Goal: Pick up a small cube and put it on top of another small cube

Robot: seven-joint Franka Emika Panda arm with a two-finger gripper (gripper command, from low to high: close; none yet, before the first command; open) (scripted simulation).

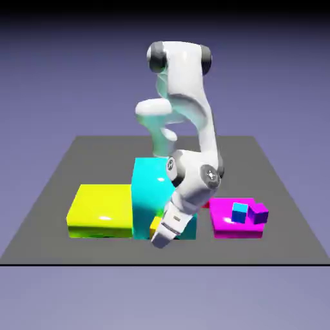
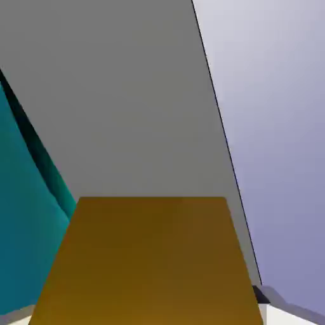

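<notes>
Cube (image 2: 149, 263), yellow, between fingers of tool (image 1: 161, 237), large in hand view, hiding fingertips. Tool closed on cube, gripping it. Teal block (image 1: 148, 200) just beside tool, behind it in exterior view. Yellow slab (image 1: 100, 209) beyond teal block, toward exterior view's left of tool. Magenta slab (image 1: 237, 227) to tool's right in exterior view, near blue cube (image 1: 239, 213) and purple cube (image 1: 258, 214). Desk (image 1: 238, 161) under blocks.

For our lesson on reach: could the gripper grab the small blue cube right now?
Probably not: the gripper appears closed on the small yellow cube, so it would likely need to release that first.
</notes>
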